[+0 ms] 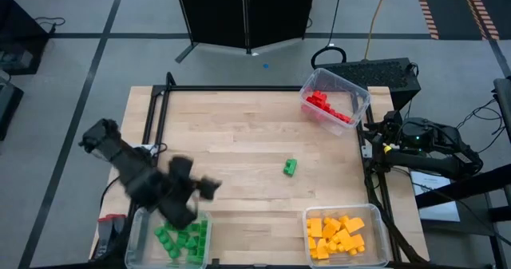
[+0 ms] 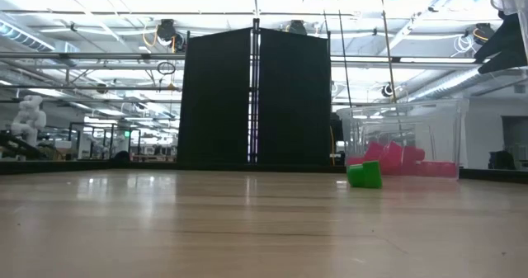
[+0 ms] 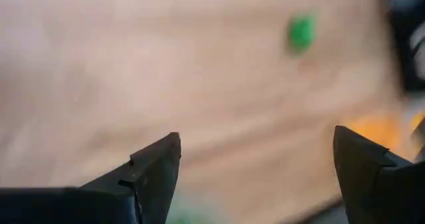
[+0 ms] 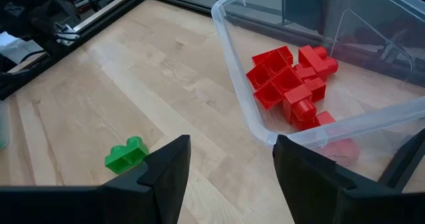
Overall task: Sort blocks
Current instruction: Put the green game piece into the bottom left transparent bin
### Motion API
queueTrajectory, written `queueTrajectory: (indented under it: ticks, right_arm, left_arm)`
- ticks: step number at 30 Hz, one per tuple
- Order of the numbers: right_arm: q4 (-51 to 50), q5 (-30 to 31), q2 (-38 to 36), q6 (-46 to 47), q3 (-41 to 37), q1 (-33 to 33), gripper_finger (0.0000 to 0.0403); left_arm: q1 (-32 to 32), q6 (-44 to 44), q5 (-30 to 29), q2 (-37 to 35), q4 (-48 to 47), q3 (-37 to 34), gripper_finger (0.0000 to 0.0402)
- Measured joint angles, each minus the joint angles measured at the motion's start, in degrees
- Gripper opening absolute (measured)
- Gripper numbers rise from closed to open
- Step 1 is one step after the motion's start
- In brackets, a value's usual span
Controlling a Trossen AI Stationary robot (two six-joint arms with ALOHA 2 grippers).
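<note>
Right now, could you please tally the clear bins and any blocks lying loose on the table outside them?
Clear bins: 3, holding red blocks, green blocks and yellow-orange blocks
Loose blocks: 1, the green block at mid-table
Total: 4

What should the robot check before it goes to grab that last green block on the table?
1. Left gripper open and empty: ok, nothing sits between its fingers.
2. Loose green block out in the open on the table, nothing touching it: ok.
3. Green bin ready, with green blocks already inside: ok.
4. Red blocks in the red bin, yellow-orange blocks in their bin, no colours mixed: ok.
5. Right gripper out of the path: ok, it waits open at the table's right edge beside the red bin.
6. Which way the block's studs face for a good pinch: cannot tell.
</note>
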Motion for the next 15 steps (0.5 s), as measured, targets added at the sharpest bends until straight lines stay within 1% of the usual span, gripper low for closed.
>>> queueTrajectory:
  ticks: [2, 3, 5, 8, 10, 12, 15]
  right_arm:
    - [0.0, 0.0, 0.0, 0.0, 0.0, 0.0, 0.0208]
    - [0.0, 0.0, 0.0, 0.0, 0.0, 0.0, 0.0208]
    - [0.0, 0.0, 0.0, 0.0, 0.0, 0.0, 0.0208]
    - [0.0, 0.0, 0.0, -0.1, 0.0, 0.0, 0.0208]
    - [0.0, 0.0, 0.0, -0.3, 0.0, 0.0, 0.0208]
    - [0.0, 0.0, 0.0, -0.2, 0.0, 0.0, 0.0208]
    - [0.0, 0.0, 0.0, -0.2, 0.0, 0.0, 0.0208]
  left_arm:
    - [5.0, 6.5, -4.5, -0.9, 1.3, 0.0, 0.0285]
    - [7.8, 10.8, -5.4, -0.9, 2.4, 0.0, 0.0285]
    - [13.4, 21.6, -5.8, -0.7, 6.2, 0.0, 0.0285]
    - [22.2, 40.3, -5.7, 0.9, 14.9, 0.0, 0.0285]
    - [27.8, 49.3, -4.5, 2.3, 20.9, 0.0, 0.0285]
    - [33.2, 52.0, -2.5, 3.5, 25.3, 0.0, 0.0285]
    - [39.8, 51.5, 1.8, 5.6, 31.7, 0.0, 0.0285]
